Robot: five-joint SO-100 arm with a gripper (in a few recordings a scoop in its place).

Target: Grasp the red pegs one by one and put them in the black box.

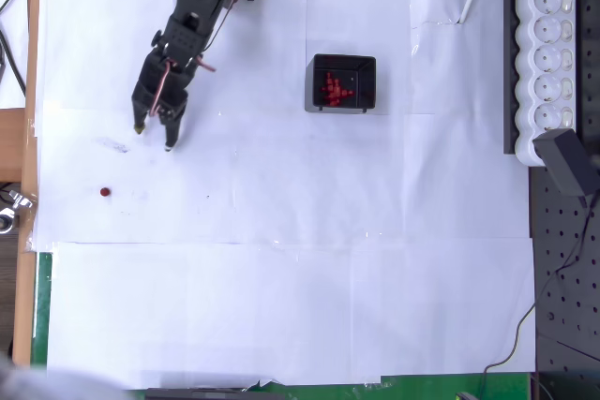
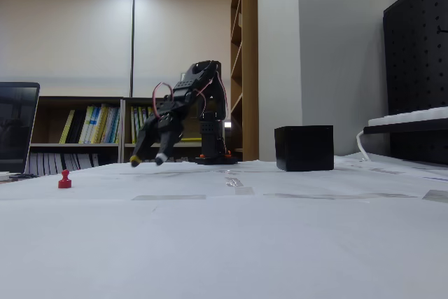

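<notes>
- Overhead view: the black gripper point(image 1: 154, 137) hangs with its fingers parted, holding nothing, near the paper-covered worktop's point(image 1: 281, 297) far left corner. One round red peg point(image 1: 105, 192) sits near the left edge. The glossy rectangular black box point(image 1: 342, 83) holds a heap of pegs point(image 1: 335, 87).
- Fixed view: the gripper point(image 2: 148, 161) hovers above the paper; the peg point(image 2: 64, 180) stands upright, knob-topped, left of it.

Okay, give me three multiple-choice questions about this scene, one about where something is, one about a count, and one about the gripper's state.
1. Where do most red pegs lie?
A. in the black box
B. on the power strip
C. under the arm

2. How many pegs stand out on the white paper?
A. one
B. four
C. eight

3. The gripper is:
A. shut on a peg
B. open and empty
C. inside the box

Answers: 1 A, the overhead view shows a red cluster in the box. 2 A, a lone peg stands left. 3 B, fingertips apart above the paper.
</notes>
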